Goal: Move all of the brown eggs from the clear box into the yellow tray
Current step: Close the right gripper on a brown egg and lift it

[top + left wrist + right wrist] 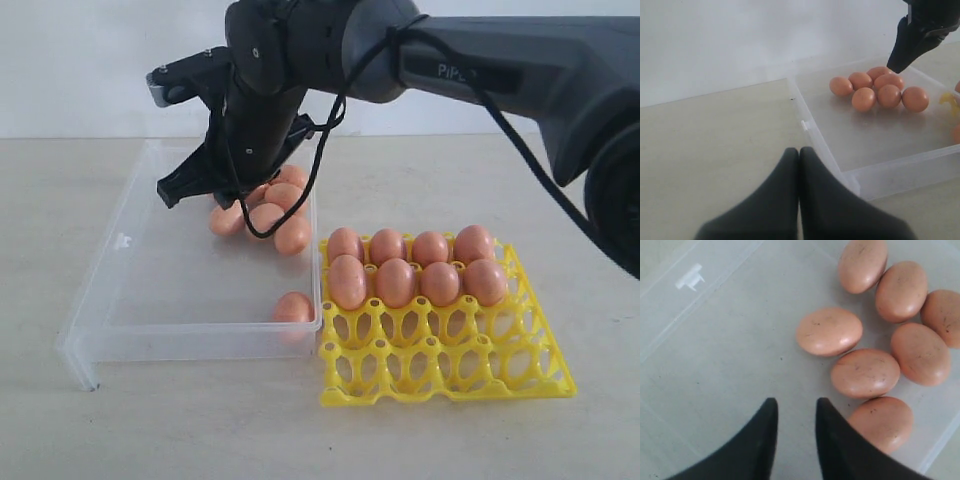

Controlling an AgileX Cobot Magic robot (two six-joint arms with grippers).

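Observation:
The clear box (180,270) lies at the left. Several brown eggs (270,212) cluster in its far right corner, and one lone egg (292,307) rests at its near right corner. The yellow tray (450,390) sits to the right; its two back rows are filled with eggs (415,270) and its front rows hold none. My right gripper (796,402) reaches across and hangs open and empty over the box floor (715,365), just beside the egg cluster (830,331). My left gripper (799,150) is shut on nothing, over the table outside the box (875,135).
The right arm (480,60) spans the scene above the tray and box, with a black cable looping down near the eggs. A pale wall stands behind the beige table (200,420). The left arm does not show in the exterior view.

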